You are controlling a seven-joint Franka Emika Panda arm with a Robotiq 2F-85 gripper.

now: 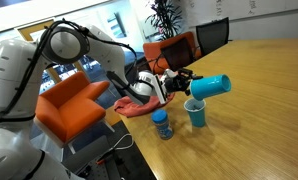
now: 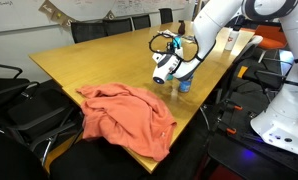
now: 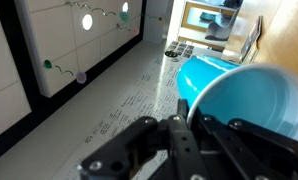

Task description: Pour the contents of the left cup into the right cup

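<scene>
My gripper [image 1: 191, 84] is clamped on the light, stiff, probably slippery left cup [image 1: 214, 86] at its rim, tipped sideways at one o'clock above the right cup [image 1: 196, 114] on the desk [image 1: 269, 80].

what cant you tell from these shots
- Held cup: any contents are too small to see in an exterior view; the wrist view cuts it off at the edge.
- Standing cup: inside too small; the gripper mostly hides it in an exterior view.
- Bottle: outside the wrist view.
</scene>
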